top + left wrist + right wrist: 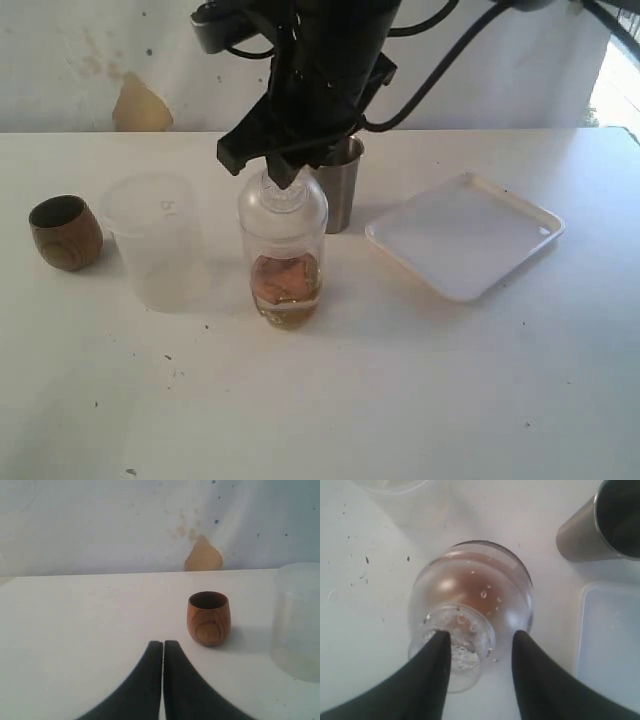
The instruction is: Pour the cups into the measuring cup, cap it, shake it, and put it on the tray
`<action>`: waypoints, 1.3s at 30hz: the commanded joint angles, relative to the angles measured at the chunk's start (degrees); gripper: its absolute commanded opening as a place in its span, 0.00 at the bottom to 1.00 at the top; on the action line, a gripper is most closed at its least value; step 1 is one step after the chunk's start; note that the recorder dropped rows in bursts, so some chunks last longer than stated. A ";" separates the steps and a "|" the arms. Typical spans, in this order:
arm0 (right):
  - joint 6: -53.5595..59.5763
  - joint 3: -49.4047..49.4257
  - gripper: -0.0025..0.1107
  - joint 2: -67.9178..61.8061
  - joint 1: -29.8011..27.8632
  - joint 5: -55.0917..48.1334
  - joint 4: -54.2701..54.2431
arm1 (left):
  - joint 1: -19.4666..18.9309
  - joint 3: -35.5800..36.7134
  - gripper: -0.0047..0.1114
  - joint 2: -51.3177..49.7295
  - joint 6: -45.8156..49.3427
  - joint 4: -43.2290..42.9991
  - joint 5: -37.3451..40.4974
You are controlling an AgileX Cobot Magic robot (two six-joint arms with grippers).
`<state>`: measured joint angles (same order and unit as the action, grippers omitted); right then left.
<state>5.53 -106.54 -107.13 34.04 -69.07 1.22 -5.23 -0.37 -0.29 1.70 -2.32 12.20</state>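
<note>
Right gripper (pixel 479 642) directly over the capped measuring cup (pixel 283 265), fingers apart astride its cap top; cup upright on table (pixel 450 400), between frosted cup (pixel 155 240) and steel tumbler (pixel 340 185), beside tray (pixel 465 235).

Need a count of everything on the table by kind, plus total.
wooden cup: 1
frosted plastic cup: 1
steel tumbler: 1
clear measuring cup: 1
white tray: 1
Total: 5
</note>
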 commanded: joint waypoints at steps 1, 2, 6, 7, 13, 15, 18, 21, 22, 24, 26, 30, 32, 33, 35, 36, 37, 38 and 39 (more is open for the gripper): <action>0.59 -2.08 0.36 0.35 0.17 -0.01 -0.17 | -0.06 0.37 0.05 0.29 -0.10 0.35 -0.57; 0.46 -2.67 0.36 0.35 0.17 -0.01 -0.17 | -0.06 0.37 0.05 0.29 -0.10 0.35 -0.57; -0.09 -3.43 0.36 0.35 0.17 -0.23 -0.17 | -0.06 0.37 0.05 0.29 -0.10 0.35 -0.57; -0.63 -3.43 0.36 0.35 0.17 -0.23 -0.06 | -0.06 0.37 0.05 0.29 -0.10 0.35 -0.57; -3.06 -3.53 0.36 0.35 -0.21 -0.81 1.36 | -0.06 0.37 0.05 0.29 -0.10 0.35 -0.57; -3.06 -3.53 0.36 0.59 -0.36 -0.89 1.36 | -0.06 0.37 0.05 0.29 -0.10 0.35 -0.57; -3.06 -2.36 0.36 2.07 -0.71 -0.89 1.81 | -0.06 0.37 0.05 0.29 -0.10 0.35 -0.57; -3.06 -1.12 0.36 4.16 -1.71 -0.89 1.81 | -0.06 0.37 0.05 0.29 -0.10 0.35 -0.57; -3.17 -0.39 0.36 4.84 -2.19 -0.89 1.81 | -0.06 0.37 0.05 0.29 -0.10 0.35 -0.57; -3.31 1.53 0.36 6.61 -3.07 -0.89 1.43 | -0.06 0.37 0.05 0.29 -0.10 0.35 -0.57; -3.31 4.81 0.36 8.82 -3.96 -0.89 1.00 | -0.06 0.37 0.05 0.29 -0.10 0.35 -0.57; -3.31 12.60 0.36 14.16 -4.95 -0.89 1.00 | -0.06 0.37 0.05 0.29 -0.10 0.35 -0.57; -3.20 16.31 0.36 16.89 -4.95 -0.89 1.26 | -0.06 0.37 0.05 0.29 -0.10 0.35 -0.57; -3.20 17.67 0.36 17.67 -4.95 -0.89 1.38 | -0.06 0.37 0.05 0.29 -0.10 0.35 -0.57; -3.20 20.61 0.37 19.64 -4.95 -0.89 1.81 | -0.06 0.37 0.05 0.29 -0.10 0.35 -0.57; -3.20 21.80 0.38 20.23 -4.95 -0.89 2.25 | -0.06 0.37 0.05 0.29 -0.10 0.35 -0.57; -3.20 22.84 0.40 20.54 -5.23 -0.89 2.48 | -0.06 0.37 0.05 0.29 -0.10 0.35 -0.57; -3.42 23.84 0.43 20.66 -5.63 -0.89 2.48 | -0.06 0.37 0.05 0.29 -0.10 0.35 -0.57; -3.43 24.61 0.45 20.66 -6.19 -0.89 2.48 | -0.06 0.37 0.05 0.29 -0.10 0.35 -0.57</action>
<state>2.60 -84.31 -87.25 29.29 -70.03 2.75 -5.23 -0.37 -0.29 1.70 -2.32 12.20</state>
